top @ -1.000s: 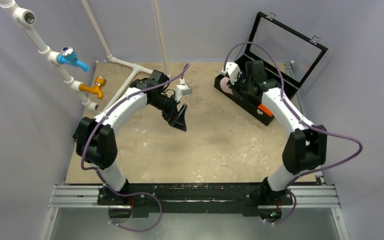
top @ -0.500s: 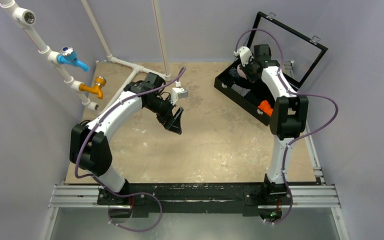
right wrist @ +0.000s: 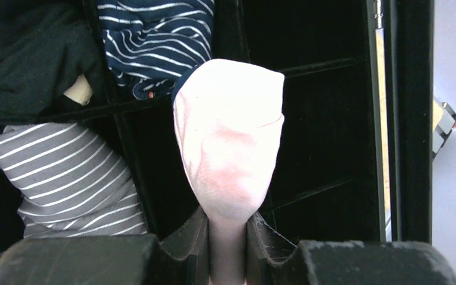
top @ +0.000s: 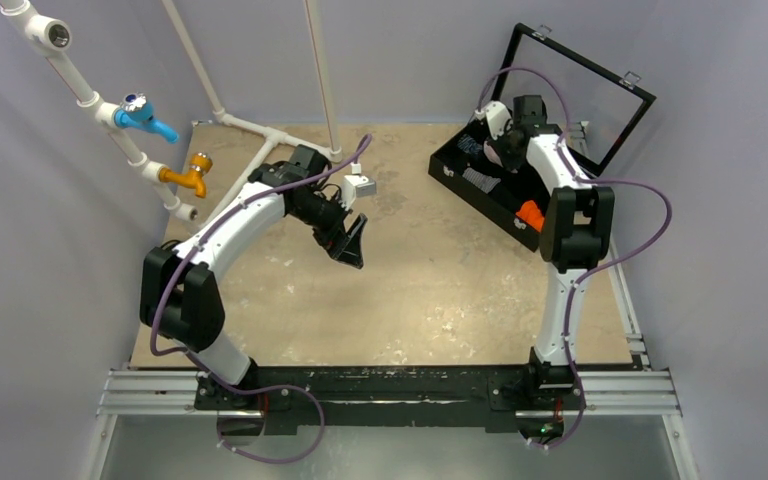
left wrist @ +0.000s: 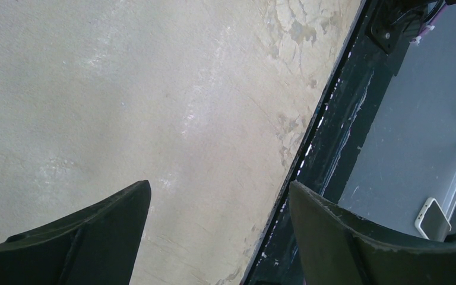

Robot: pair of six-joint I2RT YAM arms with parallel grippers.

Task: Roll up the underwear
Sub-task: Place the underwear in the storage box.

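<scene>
The underwear (right wrist: 228, 142) is a pale pink rolled bundle with a dark navy edge at its top. My right gripper (right wrist: 227, 219) is shut on its lower end and holds it over the black divided compartments of the open box (top: 480, 190). In the top view the right gripper (top: 508, 150) is over the back part of the box, and the arm hides part of the underwear. My left gripper (top: 352, 245) hangs over the middle of the table. It is open and empty in the left wrist view (left wrist: 219, 190).
In the box lie a grey-striped roll (right wrist: 65, 172), a navy striped cloth (right wrist: 154, 35), a dark cloth (right wrist: 24, 53) and an orange roll (top: 530, 212). The box lid (top: 580, 85) stands open behind. White pipes with taps (top: 145, 115) stand at the back left.
My right arm has swung from the box's front left part to its back part, carrying the underwear. My left arm drew slightly to the left, then stayed still.
</scene>
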